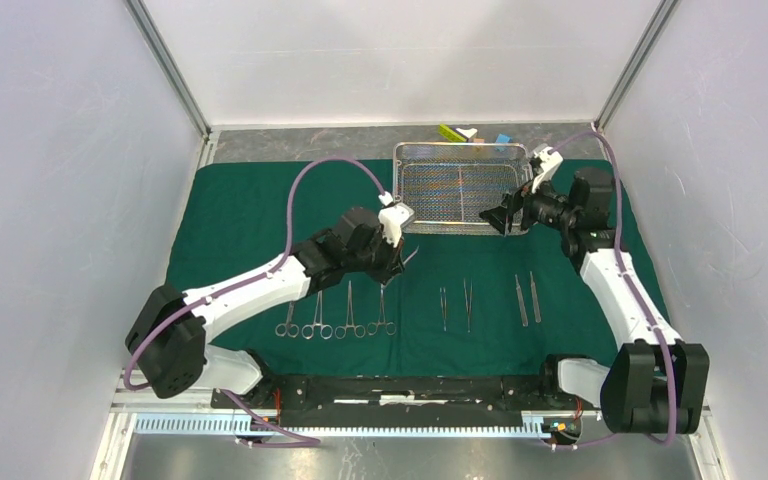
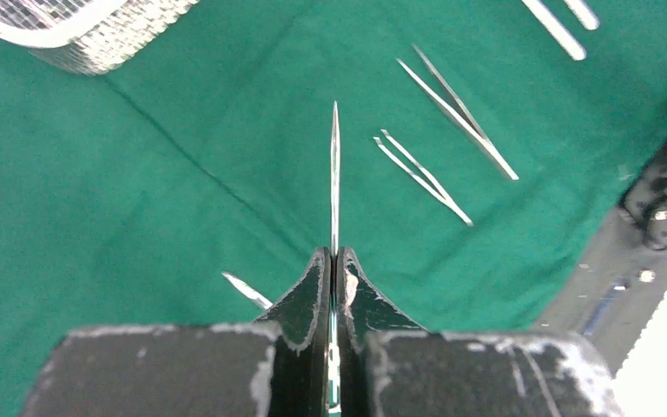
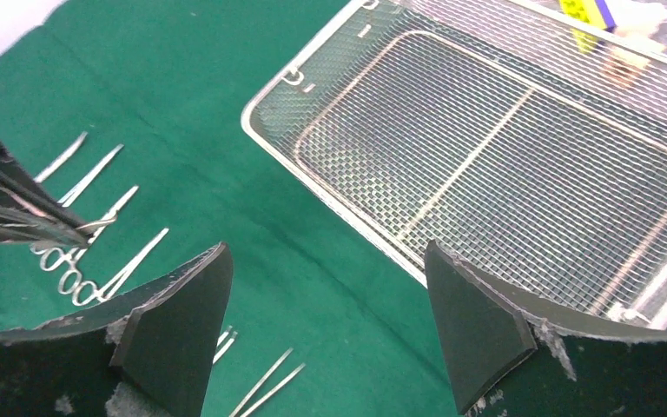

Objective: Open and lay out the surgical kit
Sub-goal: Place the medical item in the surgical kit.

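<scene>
The dark green drape (image 1: 260, 215) lies spread flat. The empty silver mesh tray (image 1: 457, 187) stands on it at the back middle. Several ring-handled clamps (image 1: 332, 318) lie in a row at the front left, and tweezers (image 1: 468, 303) lie in pairs to their right. My left gripper (image 1: 400, 262) hovers above the clamps' tips. It is shut on a slim steel instrument (image 2: 334, 174) that points straight out from its fingers. My right gripper (image 1: 500, 220) is open and empty above the drape at the tray's near right side (image 3: 504, 174).
Small yellow-green and blue blocks (image 1: 470, 134) lie on the bare table behind the tray. Two pairs of tweezers (image 2: 439, 148) lie ahead of the left gripper. The black base bar (image 1: 410, 385) runs along the near edge. Grey walls close in both sides.
</scene>
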Robot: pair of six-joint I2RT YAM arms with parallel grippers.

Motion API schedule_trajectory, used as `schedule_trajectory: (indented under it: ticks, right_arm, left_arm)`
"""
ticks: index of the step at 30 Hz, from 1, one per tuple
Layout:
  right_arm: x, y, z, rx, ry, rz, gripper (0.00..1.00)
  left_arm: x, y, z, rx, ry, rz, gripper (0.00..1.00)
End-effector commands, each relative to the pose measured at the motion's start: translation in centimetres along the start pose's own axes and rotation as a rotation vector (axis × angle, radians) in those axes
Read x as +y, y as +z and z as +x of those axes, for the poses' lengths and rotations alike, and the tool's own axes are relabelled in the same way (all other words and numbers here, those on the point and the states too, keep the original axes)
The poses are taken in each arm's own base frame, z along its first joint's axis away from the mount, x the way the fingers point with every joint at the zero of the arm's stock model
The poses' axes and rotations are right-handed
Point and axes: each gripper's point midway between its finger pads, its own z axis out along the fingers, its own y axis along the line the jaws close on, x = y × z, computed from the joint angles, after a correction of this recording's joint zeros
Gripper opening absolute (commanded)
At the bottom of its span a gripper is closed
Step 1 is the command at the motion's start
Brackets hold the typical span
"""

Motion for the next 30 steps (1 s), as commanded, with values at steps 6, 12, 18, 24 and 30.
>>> schedule_trajectory:
  ticks: [6,12,18,24,30]
  right_arm:
    - [-1.8,-3.0,2.3,0.105,-0.139,0.094,0.96]
    - [-2.7,-4.3,6.3,0.242,-0.128,0.144,0.98]
    - [-3.1,-5.5,7.4,0.259,-0.148,0.213,0.98]
    - [-3.4,-6.5,7.2,0.222,-0.177,0.284,0.98]
    - [-3.9,-7.0,7.7,0.225,-0.177,0.331,0.98]
  left_arm:
    - [-4.0,0.2,-1.0,-0.055,-0.368,0.091,0.02]
    - [-4.9,2.2,1.0,0.033,-0.559,0.091,0.02]
    - [-6.2,4.2,2.2,0.113,-0.626,0.102,0.02]
    - [-7.6,5.7,1.8,0.156,-0.734,0.127,0.02]
    - [-8.7,7.0,1.9,0.195,-0.788,0.167,0.02]
